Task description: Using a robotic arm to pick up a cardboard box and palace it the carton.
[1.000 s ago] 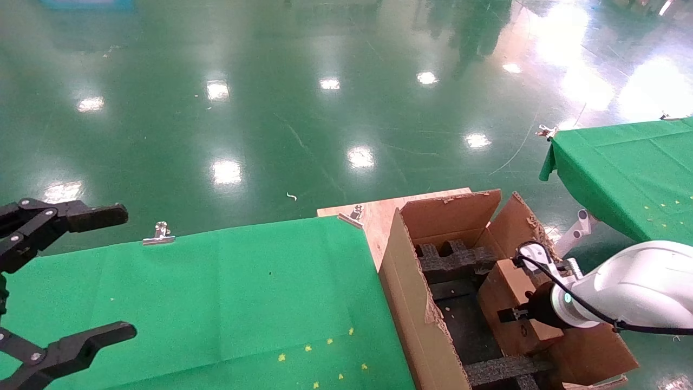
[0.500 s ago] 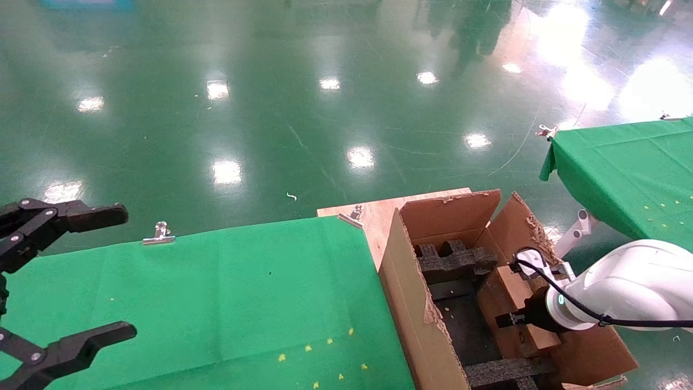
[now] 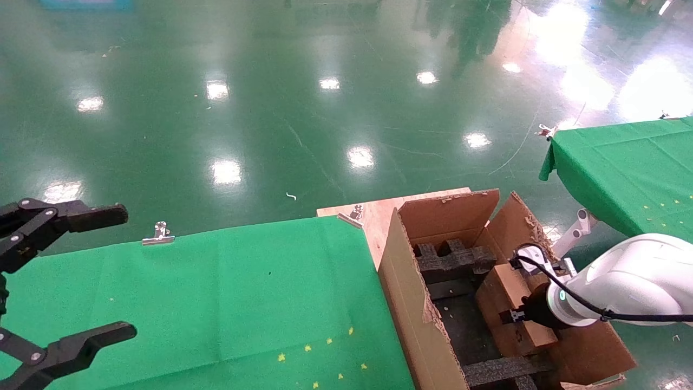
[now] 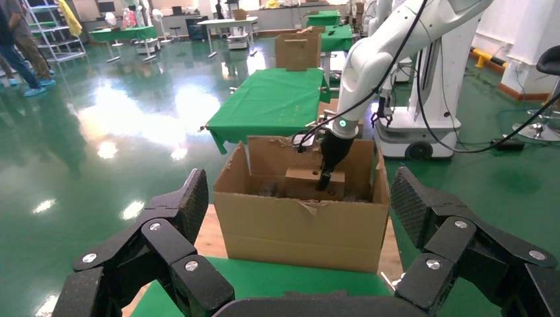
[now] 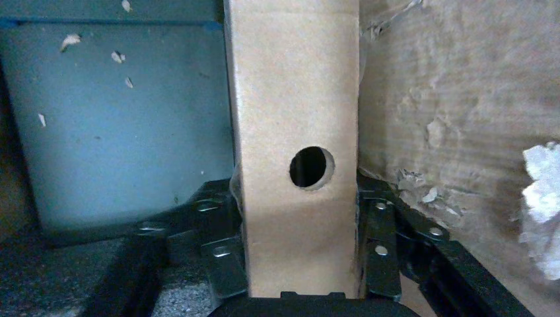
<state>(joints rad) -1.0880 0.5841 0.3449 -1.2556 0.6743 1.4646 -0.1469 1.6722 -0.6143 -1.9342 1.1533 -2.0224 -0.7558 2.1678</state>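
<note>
The white robotic arm [image 3: 628,287], my right one, reaches into the large carton [image 3: 403,287]. Its black gripper [image 3: 517,317] is opening around the small cardboard box [image 3: 506,303], which stands along the carton's right wall beside the black foam inserts [image 3: 455,260]. In the right wrist view the box [image 5: 297,99] with its round hole sits between the fingers [image 5: 221,257] of the gripper [image 5: 300,251]. My left gripper [image 3: 108,273] is open and empty, parked at the left over the green table. The left wrist view shows the carton [image 4: 297,224] and the box [image 4: 305,179] beyond the open gripper [image 4: 300,205].
A green-clothed table [image 3: 216,298] lies to the carton's left, with metal clips [image 3: 158,234] on its far edge. A wooden board [image 3: 373,214] sits under the carton. A second green table [image 3: 622,173] stands at the right. Shiny green floor lies beyond.
The right gripper has opened a little around the cardboard box inside the carton. The left gripper has not moved.
</note>
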